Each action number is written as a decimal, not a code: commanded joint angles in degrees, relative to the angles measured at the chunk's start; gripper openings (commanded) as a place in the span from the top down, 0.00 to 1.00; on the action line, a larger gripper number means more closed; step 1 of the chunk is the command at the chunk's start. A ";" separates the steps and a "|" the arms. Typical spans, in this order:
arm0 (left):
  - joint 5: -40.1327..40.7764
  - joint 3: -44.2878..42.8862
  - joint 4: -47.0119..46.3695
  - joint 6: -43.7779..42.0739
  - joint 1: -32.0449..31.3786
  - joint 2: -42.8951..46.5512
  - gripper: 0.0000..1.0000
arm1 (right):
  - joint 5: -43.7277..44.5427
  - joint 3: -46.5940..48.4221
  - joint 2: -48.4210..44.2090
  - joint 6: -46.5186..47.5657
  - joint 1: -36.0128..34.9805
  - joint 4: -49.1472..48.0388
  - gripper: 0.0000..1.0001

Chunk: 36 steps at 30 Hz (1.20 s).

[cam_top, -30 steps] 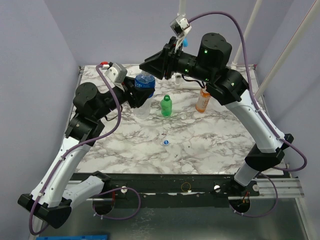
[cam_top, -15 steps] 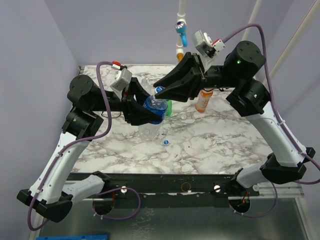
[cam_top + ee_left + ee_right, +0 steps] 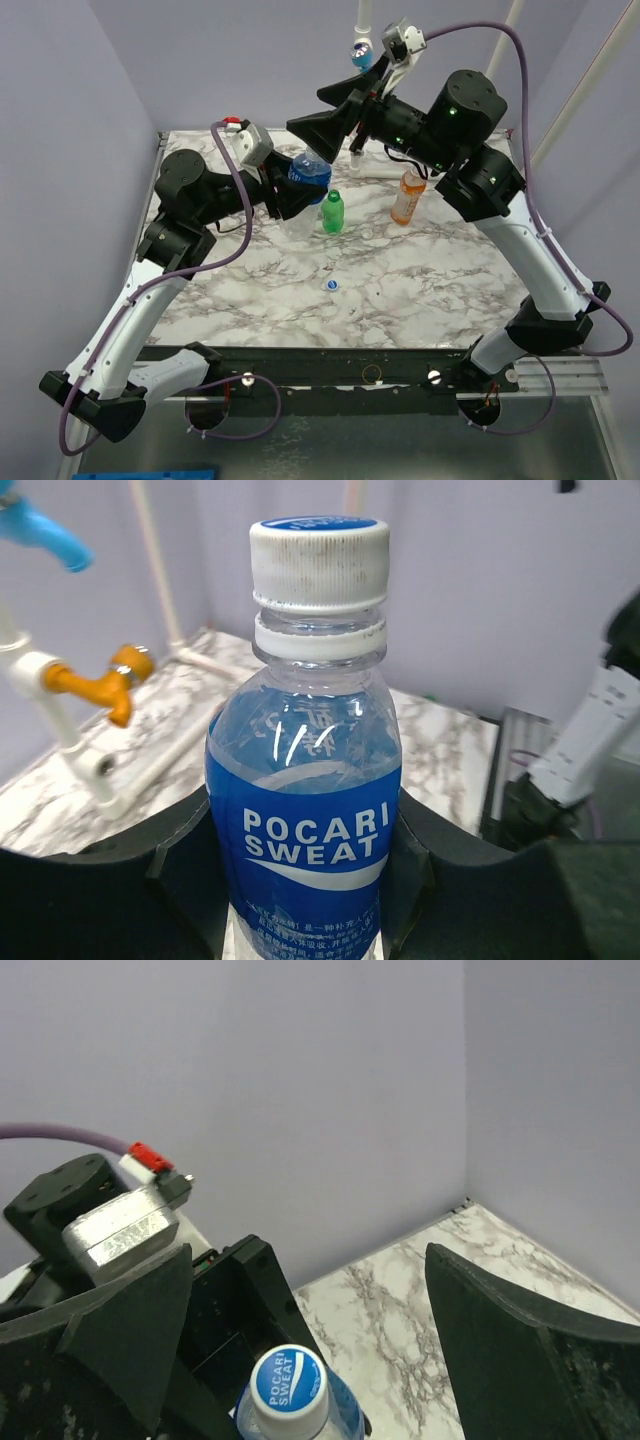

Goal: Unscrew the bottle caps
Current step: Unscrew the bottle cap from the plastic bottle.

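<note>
bottle [image 3: 305,820] with blue label, white cap [image 3: 318,565] on, in left gripper [image 3: 303,186]

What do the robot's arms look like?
The left arm and right arm each have white lower links and chunky round black joints. A purple cable loops along each. Little green lights glow on the right one. Each wrist has a grey camera box, and the fingers are broad black wedges.

Glossy clear plastic bottle [image 3: 305,810] with scuffed matt cap [image 3: 318,565].
</note>
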State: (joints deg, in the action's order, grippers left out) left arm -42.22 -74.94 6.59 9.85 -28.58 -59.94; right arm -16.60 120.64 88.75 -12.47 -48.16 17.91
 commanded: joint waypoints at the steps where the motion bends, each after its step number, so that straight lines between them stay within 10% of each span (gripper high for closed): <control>1: 15.23 0.66 0.27 -6.59 -0.17 -0.27 1.00 | 10.80 4.12 3.73 -2.07 -0.19 8.42 0.00; 13: 16.53 0.65 0.27 -5.87 -0.16 -0.53 1.00 | 10.01 1.96 3.02 -3.20 -0.13 6.87 0.41; 20: 16.61 0.49 0.44 -5.84 -0.17 -0.44 1.00 | 2.05 4.69 5.28 -3.22 -0.10 9.67 0.31; 27: 12.38 0.19 1.13 -4.85 -0.14 0.01 1.00 | 4.30 3.24 2.88 -1.68 -0.09 8.01 0.94; 31: 3.67 -0.44 1.31 -2.56 -0.11 0.34 1.00 | -0.68 2.11 0.12 1.47 0.15 5.53 0.99; 36: -18.91 -3.07 1.23 5.70 -0.16 0.03 1.00 | -27.84 -1.75 -3.81 3.85 1.27 -0.47 0.99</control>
State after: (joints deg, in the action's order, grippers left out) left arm -36.75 -74.87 6.87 7.70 -28.47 -60.27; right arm -21.54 120.81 89.58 -11.38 -47.29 26.00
